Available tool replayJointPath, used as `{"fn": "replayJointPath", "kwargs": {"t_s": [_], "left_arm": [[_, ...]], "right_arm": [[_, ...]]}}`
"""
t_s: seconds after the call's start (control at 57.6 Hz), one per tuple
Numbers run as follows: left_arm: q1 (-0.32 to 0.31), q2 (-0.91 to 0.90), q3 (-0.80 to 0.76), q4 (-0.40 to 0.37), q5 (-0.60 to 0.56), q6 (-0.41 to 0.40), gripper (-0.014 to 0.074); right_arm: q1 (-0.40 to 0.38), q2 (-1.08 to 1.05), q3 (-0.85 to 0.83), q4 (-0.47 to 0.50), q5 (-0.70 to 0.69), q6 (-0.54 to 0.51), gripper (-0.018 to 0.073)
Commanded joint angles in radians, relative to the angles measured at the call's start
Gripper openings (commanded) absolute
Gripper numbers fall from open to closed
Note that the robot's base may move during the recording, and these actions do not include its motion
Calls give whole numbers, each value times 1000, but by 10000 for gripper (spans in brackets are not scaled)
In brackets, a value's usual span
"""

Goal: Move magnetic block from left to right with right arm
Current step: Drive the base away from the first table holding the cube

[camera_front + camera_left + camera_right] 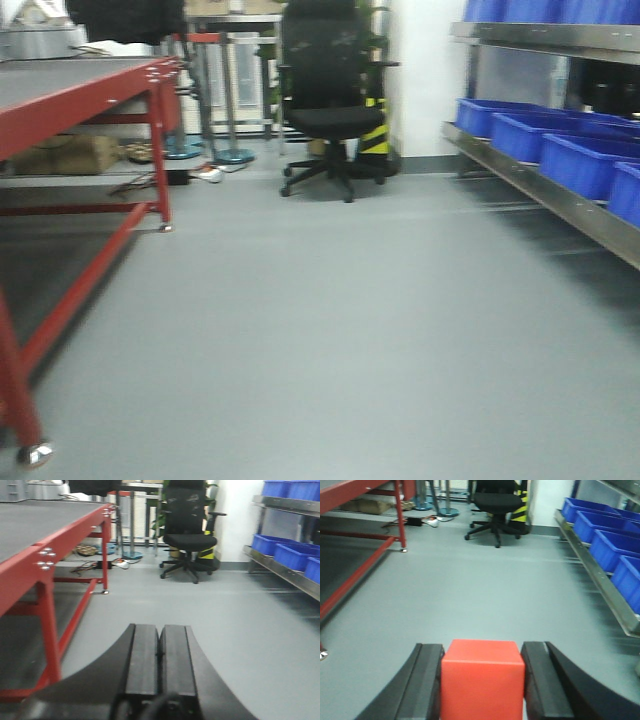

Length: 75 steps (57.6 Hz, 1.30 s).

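Observation:
The magnetic block [482, 680], a plain bright-red cube, fills the gap between the two black fingers of my right gripper [483, 652], which is shut on it, both pads pressed against its sides. It is held above the grey floor in the right wrist view. In the left wrist view my left gripper [159, 630] is shut with nothing in it, its two pads touching along their length. Neither gripper nor the block shows in the front view.
A red-framed table [80, 95] stands at the left, one caster [33, 455] near the front. A black office chair [335, 110] sits at the back. Blue bins [570, 150] line a metal shelf on the right. Grey floor [330, 330] lies between.

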Motion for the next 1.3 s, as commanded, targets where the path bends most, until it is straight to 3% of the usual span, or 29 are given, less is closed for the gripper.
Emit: {"fn": "replayJointPath", "kwargs": {"t_s": [0.0,1.284], "left_arm": [[2,-12,8,-5,-83,-6,-126],[2,-12,8,-5,-83,-6,-126]], "right_arm": [[1,11,-27,-6,-87,-9,195],[1,12,-27,-6,-86,-9,195]]}}
